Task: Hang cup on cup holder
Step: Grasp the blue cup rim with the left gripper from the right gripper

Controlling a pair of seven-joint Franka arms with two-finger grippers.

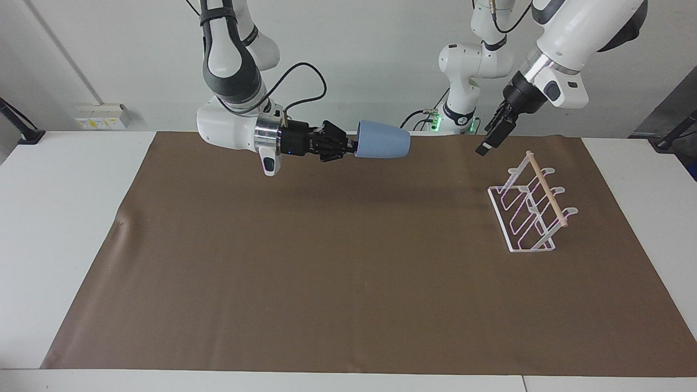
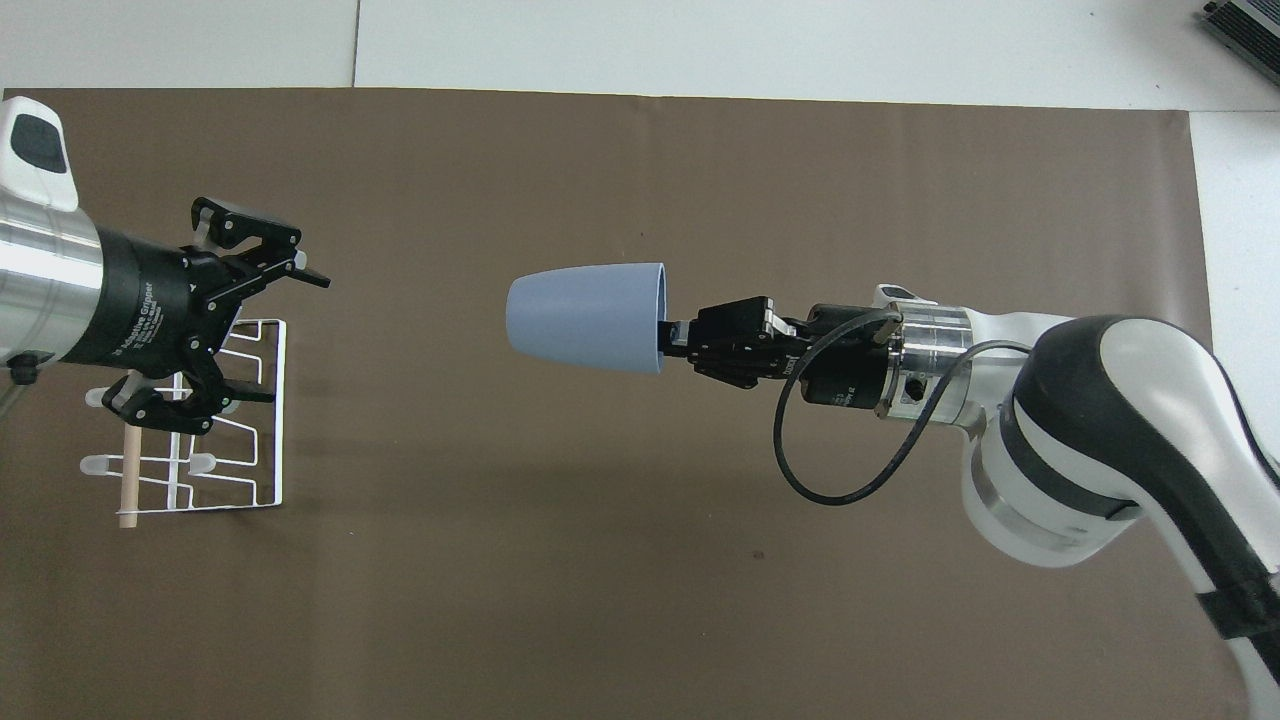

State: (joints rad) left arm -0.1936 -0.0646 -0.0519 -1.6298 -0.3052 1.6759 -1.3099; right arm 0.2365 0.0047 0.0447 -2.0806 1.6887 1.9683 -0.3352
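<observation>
Transfer step: your right gripper (image 1: 351, 147) pinches the light-blue cup (image 1: 383, 146) by its rim, apparently, held sideways mid-air at upper centre. Left gripper (image 2: 262, 330) hangs over the wire cup holder (image 1: 527, 209), centre right, jaws spread. Next you need a steady handover.

The left gripper (image 2: 265, 335) body bears white lettering, "Adaptive Gripper".

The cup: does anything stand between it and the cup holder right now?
Only the left gripper: open and raised, it hangs in the air between the cup, held by the right gripper, and the cup holder. The brown mat between them lies bare.
</observation>
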